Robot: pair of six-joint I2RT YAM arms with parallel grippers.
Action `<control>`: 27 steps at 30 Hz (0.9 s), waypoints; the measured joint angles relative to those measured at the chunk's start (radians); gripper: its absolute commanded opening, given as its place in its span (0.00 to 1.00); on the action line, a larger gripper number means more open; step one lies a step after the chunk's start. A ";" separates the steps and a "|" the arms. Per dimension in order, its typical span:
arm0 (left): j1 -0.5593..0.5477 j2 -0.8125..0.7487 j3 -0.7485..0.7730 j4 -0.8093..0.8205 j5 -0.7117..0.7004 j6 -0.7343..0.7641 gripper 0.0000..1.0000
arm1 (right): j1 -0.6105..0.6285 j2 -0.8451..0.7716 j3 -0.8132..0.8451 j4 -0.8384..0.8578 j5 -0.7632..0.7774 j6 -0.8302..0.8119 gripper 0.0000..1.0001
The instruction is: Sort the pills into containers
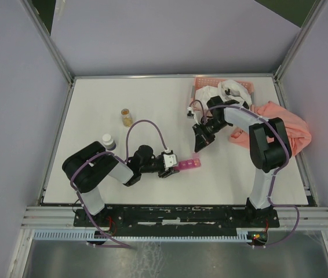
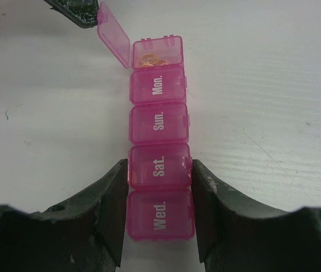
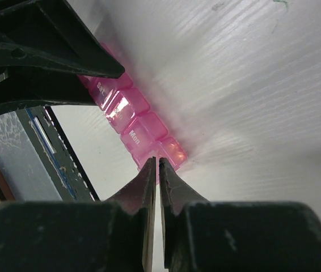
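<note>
The magenta-pink pill organizer [image 1: 188,165] lies on the white table, a strip of small compartments marked Wed, Sat, Sun and Mon [image 2: 157,124]. Its far end compartment stands open, lid [image 2: 114,35] raised, with orange pills [image 2: 149,59] inside. My left gripper [image 2: 159,195] is shut on the strip's near end, one finger each side of the Wed and Sat compartments; it also shows in the top view [image 1: 174,165]. My right gripper [image 3: 158,163] is shut, its tips just above the open end of the organizer [image 3: 143,127], beside the lid. I see nothing held in it.
A small amber bottle [image 1: 127,116] and a white-capped bottle [image 1: 108,141] stand left of centre. A salmon lattice basket [image 1: 242,86] with white items sits at the back right, with a pink cloth [image 1: 285,124] beside it.
</note>
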 measured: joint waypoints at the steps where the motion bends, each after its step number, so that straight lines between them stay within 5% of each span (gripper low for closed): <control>1: 0.000 0.000 0.000 0.000 0.000 0.000 0.39 | 0.008 0.000 0.006 -0.014 0.006 -0.012 0.12; 27: -0.001 -0.005 0.004 -0.013 -0.001 -0.001 0.37 | 0.128 -0.010 0.008 -0.095 0.181 -0.134 0.13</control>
